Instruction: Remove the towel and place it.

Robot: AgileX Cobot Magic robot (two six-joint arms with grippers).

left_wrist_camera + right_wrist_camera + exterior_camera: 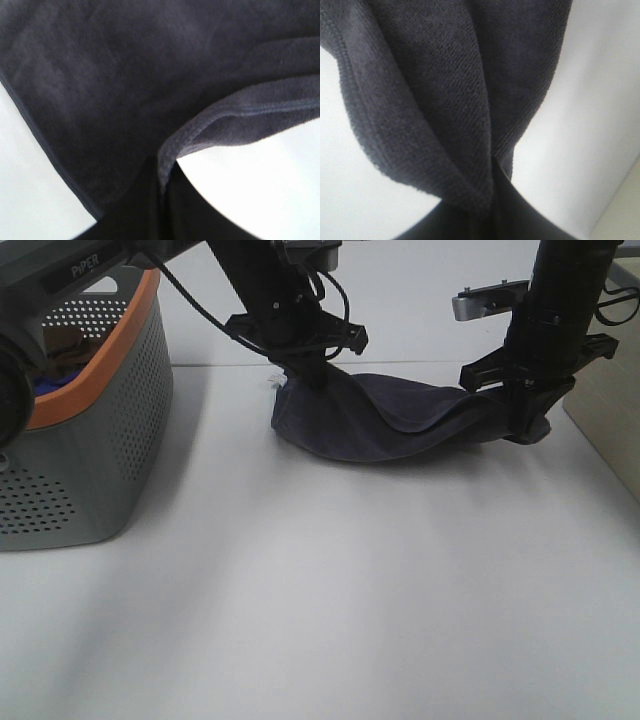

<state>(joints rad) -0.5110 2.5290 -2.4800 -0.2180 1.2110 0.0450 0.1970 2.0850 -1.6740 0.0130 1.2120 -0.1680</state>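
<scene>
I see the dark navy-grey soft cloth towel (400, 420) slung between my two arms, its belly sagging onto the white bench (330, 580). Left fingers (150, 200) and right fingers (485, 210) each pinch a hemmed corner. It looks light, limp; corners suit gripping.
</scene>
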